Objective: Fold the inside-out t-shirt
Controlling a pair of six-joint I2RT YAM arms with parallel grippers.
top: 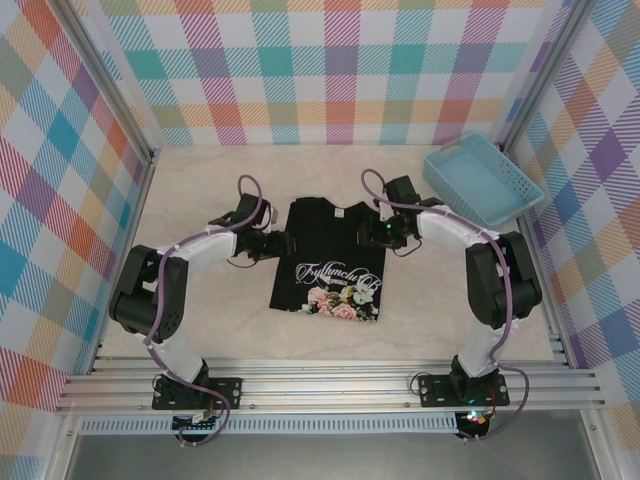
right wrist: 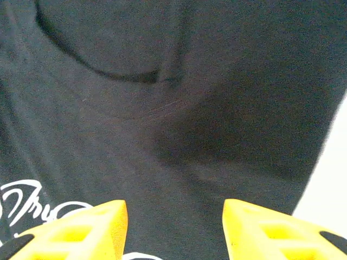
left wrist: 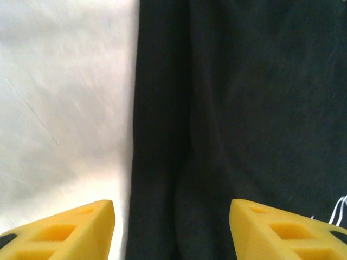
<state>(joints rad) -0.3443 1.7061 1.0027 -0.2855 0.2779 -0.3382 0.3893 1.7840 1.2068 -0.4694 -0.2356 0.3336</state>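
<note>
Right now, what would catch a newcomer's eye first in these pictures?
A black t-shirt lies flat mid-table, floral print up near its hem. The left gripper and right gripper flank its upper sides, jaws open. A pale blue basket sits at the far right corner.

Found the t-shirt [top: 328, 262] black all over, plain apart from its print [top: 343, 292]: white script lettering above a floral cluster in pink, white and yellow. Noted the counter [top: 200, 190] as pale cream with faint mottling. Logged the walls [top: 340, 60] as plaid in teal, pink, orange, purple and yellow on white, with diagonal hatching. Recorded the basket [top: 483, 180] as light blue. Marked the arms [top: 200, 245] white and black, with purple cables [top: 510, 300]. Observed bright yellow on the left pincer [left wrist: 172, 216] and the right pincer [right wrist: 174, 216] alike. Entered the rail frame [top: 330, 385] as silver-grey.
</note>
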